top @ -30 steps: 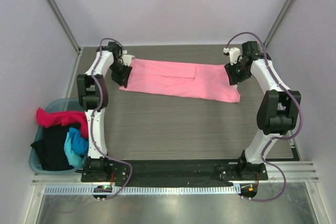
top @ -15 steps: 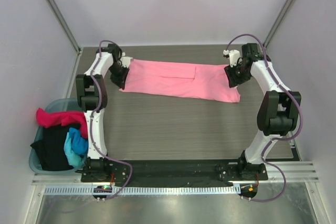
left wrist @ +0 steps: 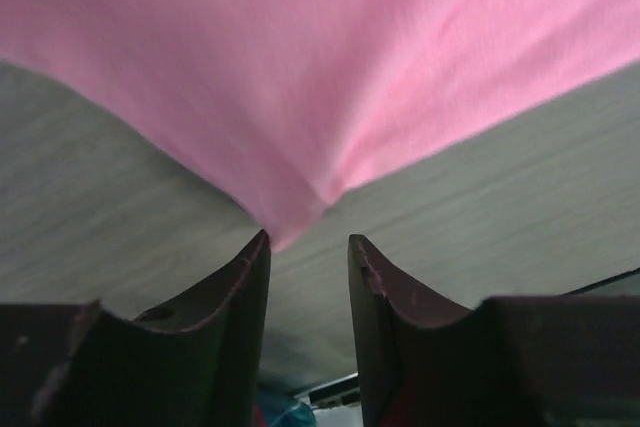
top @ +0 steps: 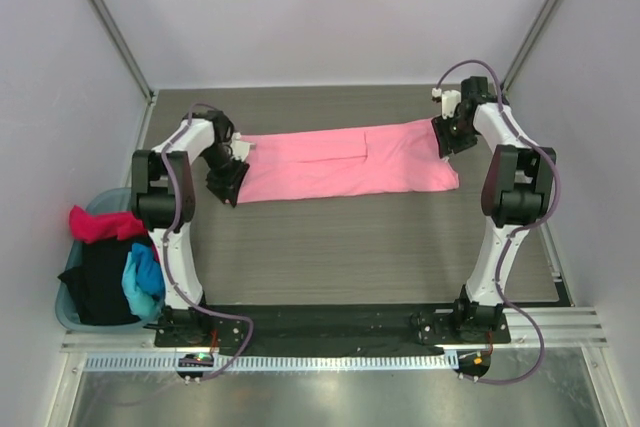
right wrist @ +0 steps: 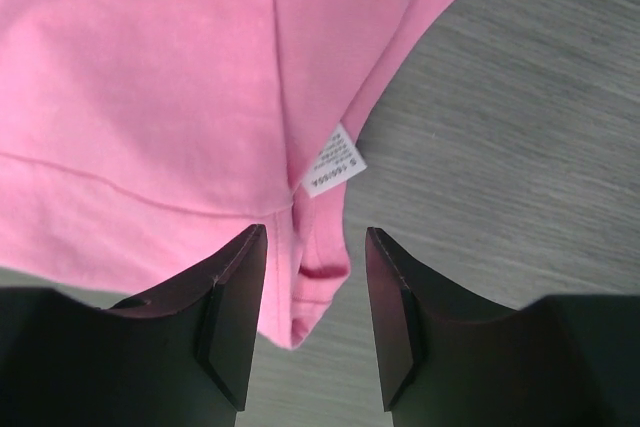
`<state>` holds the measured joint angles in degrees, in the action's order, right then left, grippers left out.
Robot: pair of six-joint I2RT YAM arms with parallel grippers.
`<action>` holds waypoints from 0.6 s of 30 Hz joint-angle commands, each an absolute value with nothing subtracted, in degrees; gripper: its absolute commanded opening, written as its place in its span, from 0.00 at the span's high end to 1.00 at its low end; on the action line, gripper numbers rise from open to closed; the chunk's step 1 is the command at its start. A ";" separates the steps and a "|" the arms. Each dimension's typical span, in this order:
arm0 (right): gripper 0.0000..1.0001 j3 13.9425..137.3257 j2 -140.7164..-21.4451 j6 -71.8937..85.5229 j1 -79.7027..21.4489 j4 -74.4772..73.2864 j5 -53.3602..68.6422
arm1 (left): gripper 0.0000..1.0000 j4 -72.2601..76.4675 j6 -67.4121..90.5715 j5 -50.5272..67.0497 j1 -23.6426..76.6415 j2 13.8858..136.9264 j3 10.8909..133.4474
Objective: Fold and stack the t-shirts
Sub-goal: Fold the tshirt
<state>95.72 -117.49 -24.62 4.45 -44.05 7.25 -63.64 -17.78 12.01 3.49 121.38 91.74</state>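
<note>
Midway through folding the light pink t-shirt (top: 340,159), left gripper (left wrist: 308,242) and right gripper (right wrist: 315,237) agape at its ends, other t-shirts (top: 100,282) unfolded off its left end.

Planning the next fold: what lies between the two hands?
The pink shirt, spread on the table from the left hand to the right hand, as the top view shows.

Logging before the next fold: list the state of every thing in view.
pink t-shirt, folded into a long strip, lying flat
left gripper, open, shirt corner at its tips
right gripper, open, straddling shirt edge
other t-shirts, crumpled in basket
</note>
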 commanded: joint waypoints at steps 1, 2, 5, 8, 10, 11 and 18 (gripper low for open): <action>0.50 101.51 -119.17 -22.86 4.66 -43.07 8.61 | 0.61 -65.57 -19.86 10.20 3.69 113.75 90.70; 0.50 102.12 -120.66 -22.68 4.66 -42.98 8.61 | 0.60 -65.48 -19.78 9.67 3.69 112.69 91.14; 0.50 104.50 -123.21 -22.85 4.66 -42.98 8.62 | 0.55 -65.48 -21.08 9.93 3.87 109.79 93.69; 0.50 106.26 -125.41 -22.85 4.57 -43.07 8.44 | 0.54 -67.67 -23.63 12.47 4.83 109.51 96.15; 0.50 107.13 -126.29 -22.85 4.66 -43.33 8.79 | 0.54 -69.43 -24.52 12.74 6.23 110.12 97.46; 0.50 107.23 -126.47 -22.59 4.66 -43.50 8.96 | 0.54 -69.78 -24.87 12.05 6.76 110.91 97.64; 0.50 106.87 -128.14 -23.38 4.75 -45.88 8.70 | 0.55 -68.12 -26.54 8.97 9.31 113.64 97.91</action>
<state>104.92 -128.33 -23.55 4.69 -44.45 8.23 -67.42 -24.58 10.17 8.97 112.44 96.90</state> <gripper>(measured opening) 0.502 0.455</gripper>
